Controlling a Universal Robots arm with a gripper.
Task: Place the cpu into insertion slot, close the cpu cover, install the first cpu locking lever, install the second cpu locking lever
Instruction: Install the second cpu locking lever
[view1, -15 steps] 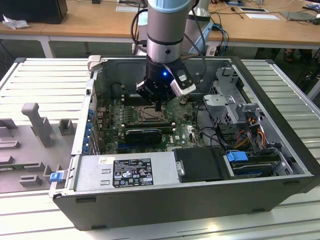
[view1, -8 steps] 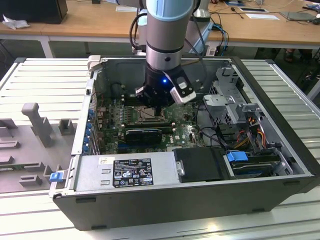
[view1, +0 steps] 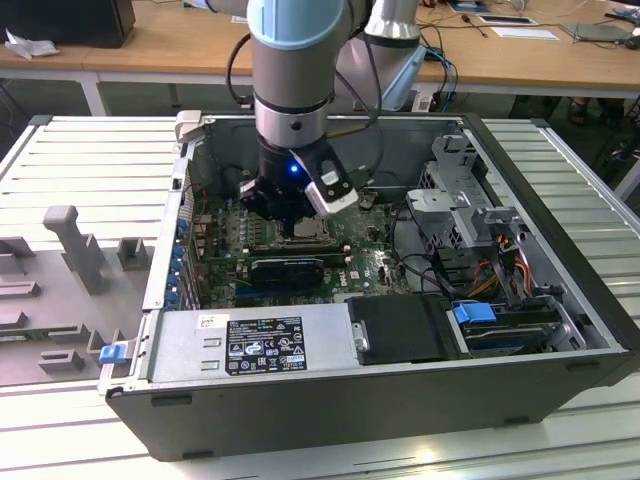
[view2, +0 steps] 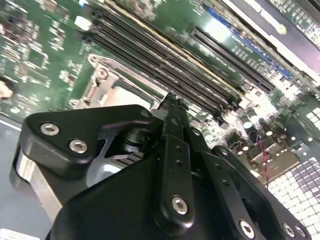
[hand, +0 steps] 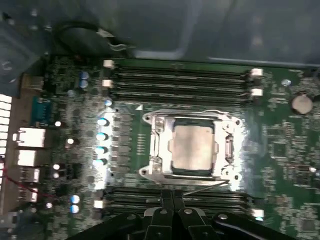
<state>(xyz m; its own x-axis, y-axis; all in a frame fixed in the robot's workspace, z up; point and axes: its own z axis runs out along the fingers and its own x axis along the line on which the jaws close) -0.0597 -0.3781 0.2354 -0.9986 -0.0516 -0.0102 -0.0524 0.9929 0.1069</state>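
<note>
Fingertips of the gripper (hand: 173, 197) are pressed together with nothing between them, poised just above the green motherboard (hand: 280, 145) beside the socket's edge nearest the lower memory slots (hand: 135, 199). Inside the insertion slot (hand: 192, 145) lies the cpu (hand: 193, 146), seated flat, with the cpu cover (hand: 157, 145) folded down around it as a silvery frame. A thin locking lever (hand: 202, 187) runs along that same socket edge, close to the fingertips. In the exterior view the arm (view1: 293, 90) reaches down into the open computer case (view1: 400, 400).

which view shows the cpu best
The first wrist view: the cpu faces the camera, seated inside the silvery cpu cover. In the exterior view the gripper hangs over that spot, and in the second wrist view the gripper's body covers most of the socket.
</note>
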